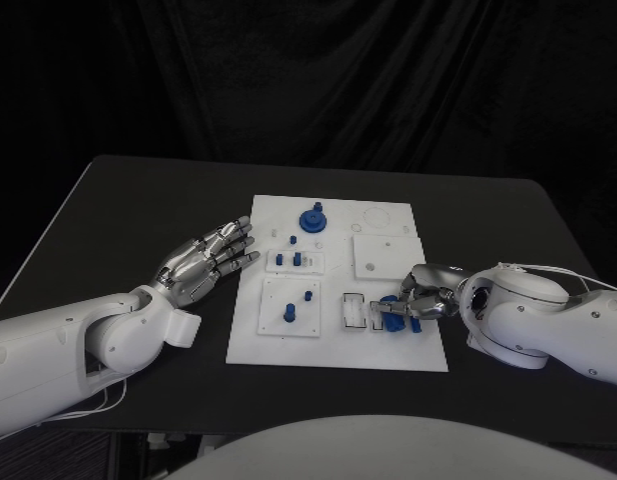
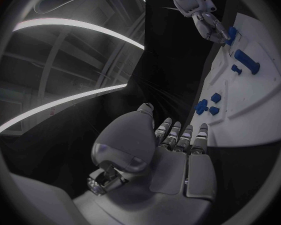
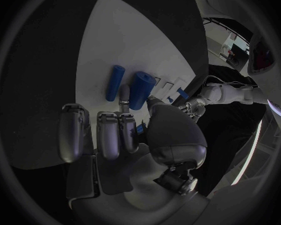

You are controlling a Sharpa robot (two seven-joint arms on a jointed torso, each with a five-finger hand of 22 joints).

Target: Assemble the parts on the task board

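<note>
The white task board (image 1: 340, 345) lies mid-table. My right hand (image 1: 424, 296) is over its near right corner, and the thumb and a finger pinch a thick blue cylinder (image 3: 141, 89). A thinner blue peg (image 3: 114, 82) lies on the board right beside it. My left hand (image 1: 209, 259) hovers at the board's left edge with its fingers spread, holding nothing. A round blue knob (image 1: 313, 218) stands at the board's far end. Small blue pegs (image 1: 294, 261) stand in the middle, and two more blue pieces (image 1: 292, 311) stand on the near left plate. In the left wrist view the right hand (image 2: 208, 24) touches a blue part (image 2: 231, 35).
A slotted frame (image 1: 354, 308) is set into the board just left of the right hand. The board's far right has a raised square plate (image 1: 380, 254) and a round outline (image 1: 376, 217). Bare black table (image 1: 135, 210) runs around the board on all sides.
</note>
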